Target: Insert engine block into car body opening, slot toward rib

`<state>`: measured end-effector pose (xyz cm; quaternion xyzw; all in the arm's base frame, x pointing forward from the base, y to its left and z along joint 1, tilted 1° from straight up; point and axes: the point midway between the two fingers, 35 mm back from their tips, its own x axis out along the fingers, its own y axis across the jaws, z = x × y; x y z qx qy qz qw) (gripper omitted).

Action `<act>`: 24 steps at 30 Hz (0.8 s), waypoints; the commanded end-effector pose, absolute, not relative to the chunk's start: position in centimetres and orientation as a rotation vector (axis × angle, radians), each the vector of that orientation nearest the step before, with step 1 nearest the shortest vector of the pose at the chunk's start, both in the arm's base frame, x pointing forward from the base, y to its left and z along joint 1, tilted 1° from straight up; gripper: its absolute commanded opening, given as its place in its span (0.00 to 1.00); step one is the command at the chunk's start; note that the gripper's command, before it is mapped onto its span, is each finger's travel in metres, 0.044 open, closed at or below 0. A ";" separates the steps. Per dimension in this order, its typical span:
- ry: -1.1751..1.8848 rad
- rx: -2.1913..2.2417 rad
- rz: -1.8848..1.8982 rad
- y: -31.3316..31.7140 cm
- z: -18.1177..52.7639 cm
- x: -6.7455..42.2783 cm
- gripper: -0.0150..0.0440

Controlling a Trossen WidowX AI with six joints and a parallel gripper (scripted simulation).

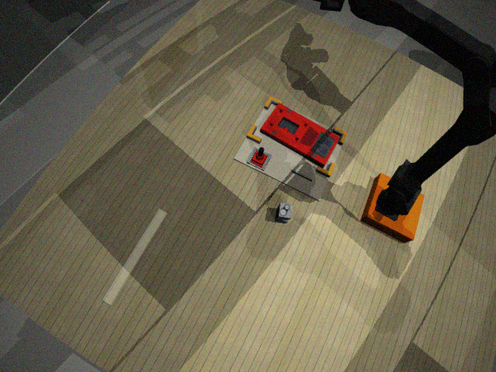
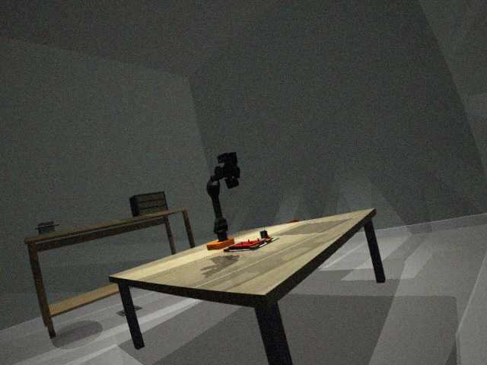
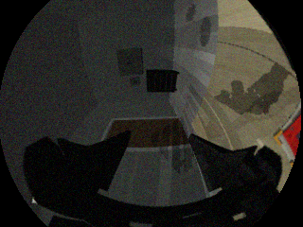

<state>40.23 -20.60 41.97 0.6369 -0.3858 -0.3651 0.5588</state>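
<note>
The engine block (image 1: 284, 211) (image 2: 264, 233) is a small grey cube with two round caps on top. It stands on the table, in front of the grey mat (image 1: 277, 169). The red car body (image 1: 298, 134) (image 2: 247, 244) lies on the mat between orange corner brackets, with its rectangular opening (image 1: 289, 125) showing dark and empty. My gripper (image 2: 227, 169) (image 3: 161, 135) is open and empty, raised high above the table beyond the mat's back side, far from the block. In the wrist view it faces the room, and only a red sliver of the car body (image 3: 294, 131) shows at the right edge.
The arm's orange base (image 1: 400, 225) (image 2: 220, 244) stands right of the mat. A small red stand with a black post (image 1: 260, 157) sits on the mat's left corner. A dark grey part (image 1: 324, 146) sits in the car body's right end. A side bench (image 2: 98, 230) stands behind.
</note>
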 end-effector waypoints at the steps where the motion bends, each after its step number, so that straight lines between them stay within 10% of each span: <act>1: -0.787 1.463 -0.869 -19.0 40.8 41.1 1.00; 24: -0.081 1.115 -0.825 -8.9 33.0 44.4 1.00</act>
